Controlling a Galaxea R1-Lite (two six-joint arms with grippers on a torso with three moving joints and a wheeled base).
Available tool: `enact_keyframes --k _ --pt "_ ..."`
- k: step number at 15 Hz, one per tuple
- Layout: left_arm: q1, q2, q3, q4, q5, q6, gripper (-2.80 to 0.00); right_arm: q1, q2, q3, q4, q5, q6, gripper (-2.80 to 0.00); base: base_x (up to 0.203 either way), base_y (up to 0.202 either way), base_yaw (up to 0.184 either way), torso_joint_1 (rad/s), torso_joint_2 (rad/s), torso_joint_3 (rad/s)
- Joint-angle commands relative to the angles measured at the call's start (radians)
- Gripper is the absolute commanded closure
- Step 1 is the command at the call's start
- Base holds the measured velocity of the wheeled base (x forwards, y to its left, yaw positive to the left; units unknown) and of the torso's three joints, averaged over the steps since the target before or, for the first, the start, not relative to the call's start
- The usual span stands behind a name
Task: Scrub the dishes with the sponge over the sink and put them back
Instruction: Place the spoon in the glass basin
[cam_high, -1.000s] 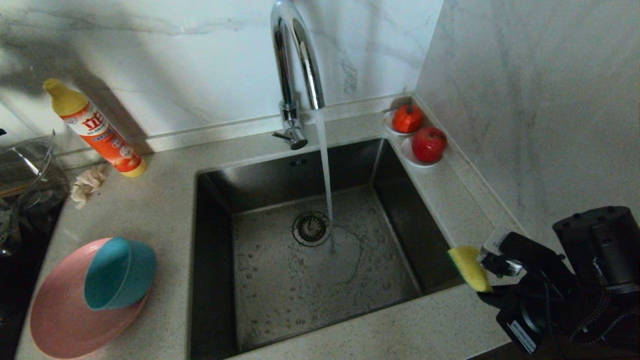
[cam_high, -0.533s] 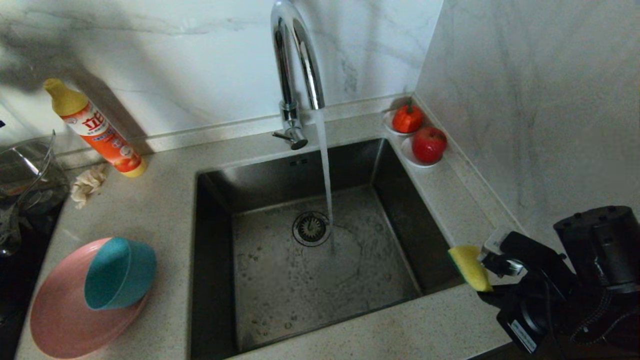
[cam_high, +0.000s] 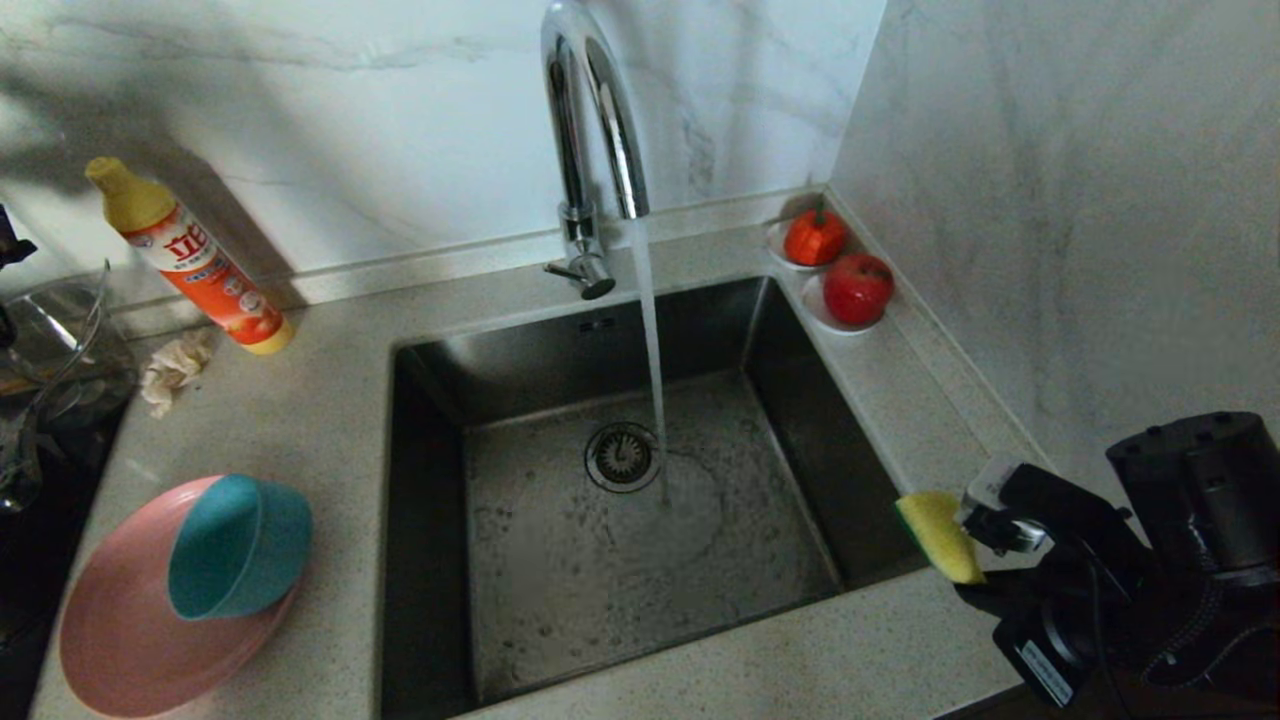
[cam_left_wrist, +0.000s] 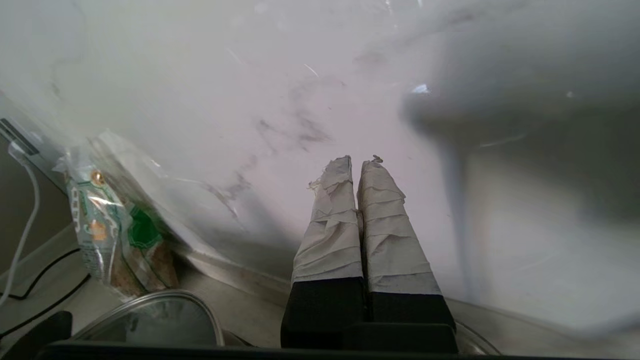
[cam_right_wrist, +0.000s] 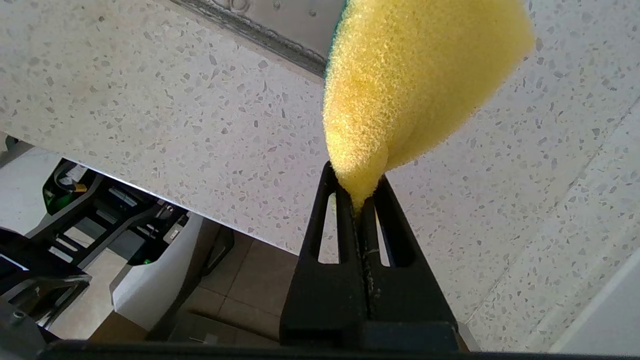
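Note:
A pink plate (cam_high: 120, 640) lies on the counter at the front left, with a teal bowl (cam_high: 235, 545) tipped on its side on it. Water runs from the chrome tap (cam_high: 585, 150) into the steel sink (cam_high: 430, 480), which holds no dish. My right gripper (cam_high: 985, 525) hovers over the counter at the sink's front right corner, shut on the yellow sponge (cam_high: 940, 535). In the right wrist view the sponge (cam_right_wrist: 415, 80) bulges out from the pinching right gripper (cam_right_wrist: 356, 187). My left gripper (cam_left_wrist: 357, 161), its fingers wrapped in white tape, is shut on nothing and points at the marble wall.
An orange detergent bottle (cam_high: 190, 260) stands near the back wall, with a beige rag (cam_high: 175, 365) beside it. A clear glass pot (cam_high: 50, 370) stands at the far left. Two saucers with red fruit (cam_high: 858, 288) sit in the back right corner. A plastic bag (cam_left_wrist: 115, 235) leans on the wall.
A dark piece of the left arm has come into the head view at the far left edge. The right arm and the sponge have stayed still. Water keeps running.

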Motion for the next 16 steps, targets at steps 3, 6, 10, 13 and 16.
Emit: enact_keyframes --k 3,6,10,13,16 --pt "-0.003 0.037 -0.028 -0.006 0.002 0.017 0.0 -0.001 -0.003 0.0 0.0 -0.002 -0.002 0.0 0.0 0.0 0.0 0.0 0.0 0.0" --pt "-0.003 0.036 -0.039 -0.003 0.002 0.021 0.0 -0.001 -0.004 -0.002 0.0 -0.002 -0.002 0.0 0.0 0.0 0.0 0.0 0.0 0.0" --pt "-0.003 0.048 -0.062 -0.005 0.054 0.061 -2.8 -0.001 -0.006 -0.002 0.0 -0.002 -0.002 0.0 0.0 0.0 0.0 0.0 0.0 0.0" --pt "-0.003 0.049 -0.082 -0.002 0.048 0.06 -2.8 0.0 -0.004 -0.002 0.0 -0.002 -0.002 0.0 0.0 0.0 0.0 0.0 0.0 0.0" --pt "-0.003 0.043 -0.129 0.002 0.052 0.052 -2.8 0.0 -0.001 -0.004 -0.002 0.0 -0.004 0.0 0.0 0.0 0.0 0.0 0.0 0.0"
